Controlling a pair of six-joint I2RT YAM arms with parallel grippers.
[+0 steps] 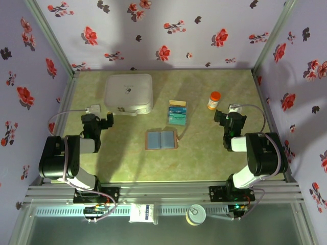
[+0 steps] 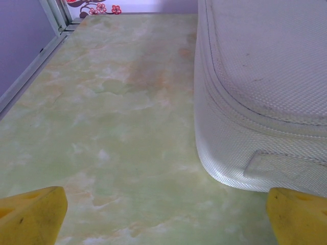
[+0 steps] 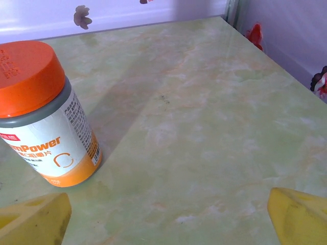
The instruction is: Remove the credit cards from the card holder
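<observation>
Resting at the near edge of the bench (image 1: 204, 161), the left arm (image 1: 64, 158) and right arm (image 1: 260, 153) both had their jaws spread wide, gripping nothing. Between them, the card holder (image 1: 161, 139) lay open and flat. Just beyond it, apart from it, sat the credit cards (image 1: 178, 113). Farther back stood an orange-capped bottle (image 1: 214, 100) near the right jaws and a white box (image 1: 129, 93) beside the left jaws.

Folded low at lower left and lower right of the overhead frame. Aimed up-frame: black two-finger left hand (image 1: 106, 122), and likewise black two-finger right hand (image 1: 223, 117). Spread wide at the bottom corners of each wrist view: yellow left fingertips (image 2: 31, 214), yellow right fingertips (image 3: 299, 217).
</observation>
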